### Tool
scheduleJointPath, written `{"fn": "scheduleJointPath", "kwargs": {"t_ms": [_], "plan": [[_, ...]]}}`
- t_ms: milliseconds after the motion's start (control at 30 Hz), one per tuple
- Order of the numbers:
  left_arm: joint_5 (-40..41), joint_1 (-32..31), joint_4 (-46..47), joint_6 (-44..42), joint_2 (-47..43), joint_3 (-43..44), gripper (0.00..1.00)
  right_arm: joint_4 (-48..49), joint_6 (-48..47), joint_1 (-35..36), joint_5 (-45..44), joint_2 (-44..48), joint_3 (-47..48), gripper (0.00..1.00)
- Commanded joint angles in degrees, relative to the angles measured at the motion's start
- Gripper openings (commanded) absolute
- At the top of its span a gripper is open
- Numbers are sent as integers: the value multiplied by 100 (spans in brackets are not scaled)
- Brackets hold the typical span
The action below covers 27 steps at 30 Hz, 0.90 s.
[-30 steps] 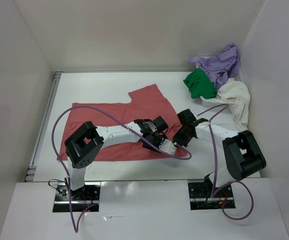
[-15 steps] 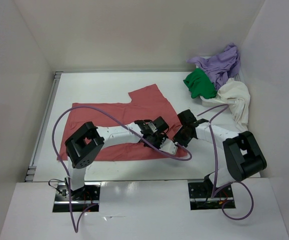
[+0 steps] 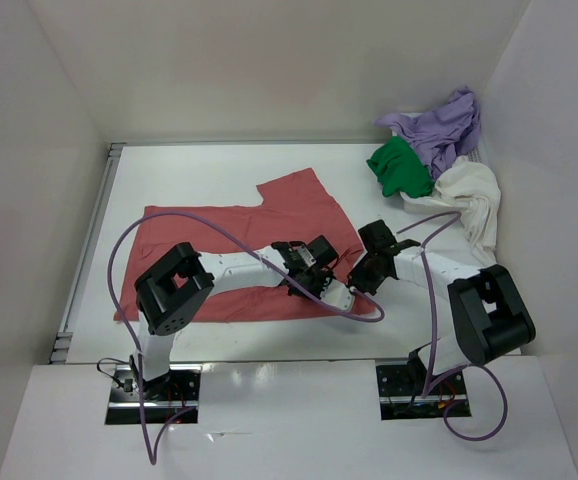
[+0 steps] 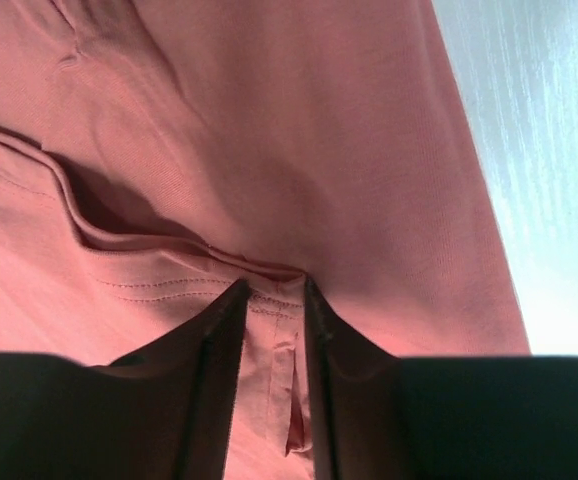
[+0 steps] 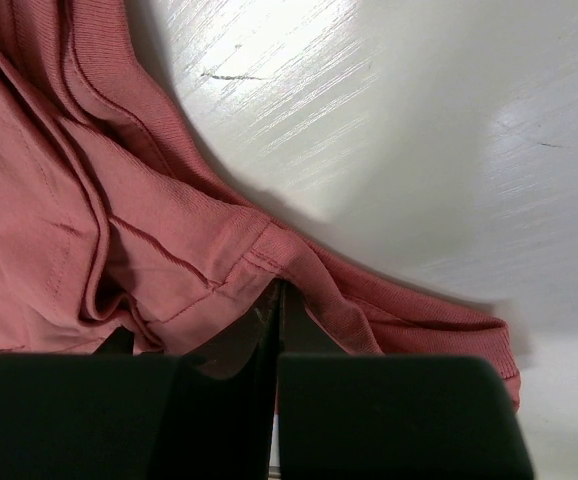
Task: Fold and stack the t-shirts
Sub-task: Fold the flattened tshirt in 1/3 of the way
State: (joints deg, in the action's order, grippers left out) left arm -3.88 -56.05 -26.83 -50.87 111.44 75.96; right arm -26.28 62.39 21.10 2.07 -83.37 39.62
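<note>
Left gripper (image 3: 307, 288) is low on the near edge of the salmon-red shirt (image 3: 219, 235). In its wrist view, the left gripper (image 4: 272, 292) has its fingers (image 4: 224, 330) drawn narrow on a stitched hem fold of the salmon-red shirt (image 4: 299, 130) - closing on the cloth, not yet gripping it. Beyond the tips the shirt lies flat, with bare tabletop (image 4: 549, 150) off to the right.

Right gripper (image 3: 359, 277) is just beside the left one, at the shirt's near right corner. Right gripper (image 5: 276, 290) is pinched nearly closed on the hem of the salmon-red shirt (image 5: 159, 240); cloth is bunched to its left, and bare tabletop (image 5: 419, 130) lies ahead.

The rest of the shirt is spread on the tabletop (image 3: 199, 170) behind and left of both grippers. Green shirt (image 3: 399, 168), lavender shirt (image 3: 444, 125) and cream shirt (image 3: 471, 195) are heaped together well beyond the right gripper, off to its right - none is folded.
</note>
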Motion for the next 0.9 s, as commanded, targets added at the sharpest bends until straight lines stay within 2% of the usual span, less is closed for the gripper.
{"fn": "scheduleJointPath", "kwargs": {"t_ms": [0,67,100,333,500,767,867], "plan": [[-218,-2,-15,-46,80,-29,36,-167,-8,-71,-338,5,-217,1],[-218,-2,-15,-46,80,24,29,-167,-8,-71,-338,5,-217,1],[-218,-2,-15,-46,80,24,23,-167,-8,-71,-338,5,-217,1],[-60,-2,99,69,80,-38,3,-167,-60,-71,-338,5,-217,2],[256,51,284,348,19,14,0,-167,-60,-71,-286,5,-217,2],[458,919,722,1307,-96,217,0,-167,-60,-71,-286,5,-270,2],[458,1052,776,1571,-96,217,1,-167,-60,-71,-286,5,-270,2]]}}
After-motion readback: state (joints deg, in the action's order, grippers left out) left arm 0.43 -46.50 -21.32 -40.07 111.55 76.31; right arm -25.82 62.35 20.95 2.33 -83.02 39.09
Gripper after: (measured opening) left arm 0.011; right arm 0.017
